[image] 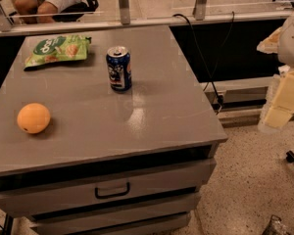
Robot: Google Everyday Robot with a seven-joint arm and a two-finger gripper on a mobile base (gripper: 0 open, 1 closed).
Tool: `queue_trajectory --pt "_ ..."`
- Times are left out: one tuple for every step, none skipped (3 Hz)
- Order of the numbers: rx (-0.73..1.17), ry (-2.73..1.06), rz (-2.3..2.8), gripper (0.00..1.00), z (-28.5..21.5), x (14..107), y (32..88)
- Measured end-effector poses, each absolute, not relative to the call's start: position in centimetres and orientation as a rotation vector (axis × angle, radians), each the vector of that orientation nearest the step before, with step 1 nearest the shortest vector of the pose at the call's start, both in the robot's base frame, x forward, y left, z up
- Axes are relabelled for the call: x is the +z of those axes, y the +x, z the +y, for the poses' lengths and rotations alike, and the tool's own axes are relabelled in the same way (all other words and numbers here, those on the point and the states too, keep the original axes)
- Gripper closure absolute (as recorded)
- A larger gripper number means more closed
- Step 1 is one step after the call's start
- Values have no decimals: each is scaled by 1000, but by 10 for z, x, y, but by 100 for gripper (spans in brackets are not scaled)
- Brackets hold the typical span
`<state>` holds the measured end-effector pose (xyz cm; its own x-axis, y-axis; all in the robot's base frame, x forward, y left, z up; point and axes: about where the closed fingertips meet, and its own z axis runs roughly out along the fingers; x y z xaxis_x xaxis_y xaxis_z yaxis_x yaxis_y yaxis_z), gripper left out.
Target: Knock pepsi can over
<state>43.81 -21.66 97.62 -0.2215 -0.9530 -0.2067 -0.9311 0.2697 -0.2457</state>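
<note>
Standing upright: the pepsi can [119, 68], on the grey cabinet top [171, 106], silver top up, logo patch on the side facing the camera.
Gripper: the gripper [281, 106] is far to the right of the can, beyond the cabinet edge and above the floor, not touching the can; how far it is open I cannot tell.
Snack bag: the green snack bag [59, 49] lies flat, left of the can and a little behind it.
Orange: the orange [33, 117] lies well left of the can, nearer the front.
Drawer handle: the drawer handle [112, 190] is below the can, on the cabinet front.
</note>
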Motion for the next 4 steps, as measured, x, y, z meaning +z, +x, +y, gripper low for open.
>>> queue_trajectory --pt "-99 -1724 2232 0 -217 976 438" --pt "-34 -1734 2176 0 -206 973 459" --pt "55 -1715 2079 0 -187 973 507" --pt "130 -1673 1955 0 -160 977 564"
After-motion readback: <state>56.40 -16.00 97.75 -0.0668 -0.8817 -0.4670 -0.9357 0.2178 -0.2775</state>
